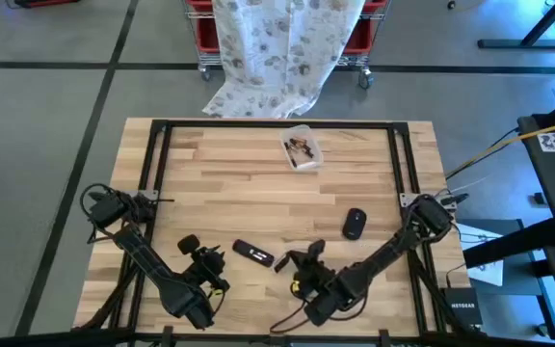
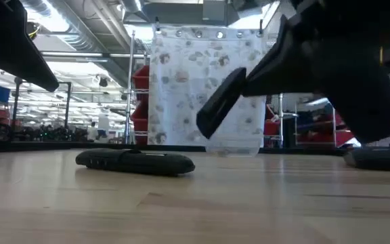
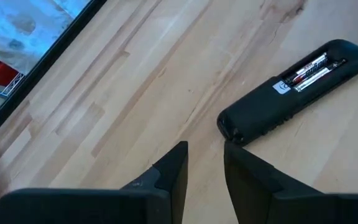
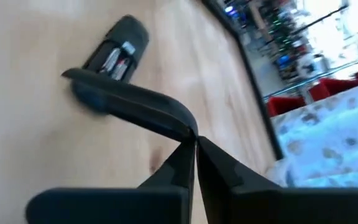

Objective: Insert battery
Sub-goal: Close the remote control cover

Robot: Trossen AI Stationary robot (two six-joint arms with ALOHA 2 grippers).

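The wooden tabletop [image 1: 258, 173] carries few things. Largest on it are the two dark arms reaching in from the left and right sides. The right tool [image 4: 191, 146] hangs just above the wood near the remote, clenched on the battery cover [image 4: 129, 106], a thin, dark, curved strip pinched at one end. I take it the cover is being held clear so the open bay can be seen and the lid fitted last. The left tool [image 3: 204, 165] hovers just beside the closed end of the remote, its fingers a little apart and grasping nothing; it looks placed to steady the remote.

A clear tub [image 1: 300, 147] of small parts sits toward the far edge, and a black mouse [image 1: 355, 223] lies well apart to the right.

The remote [image 3: 294, 93] lies flat, back up, between the two tools on the near middle of the tabletop. It is slim and black, with a small white label by the bay. The batteries [image 3: 312, 67], silver with red and black markings, are already side by side in the open bay, so what remains seems to be closing it.
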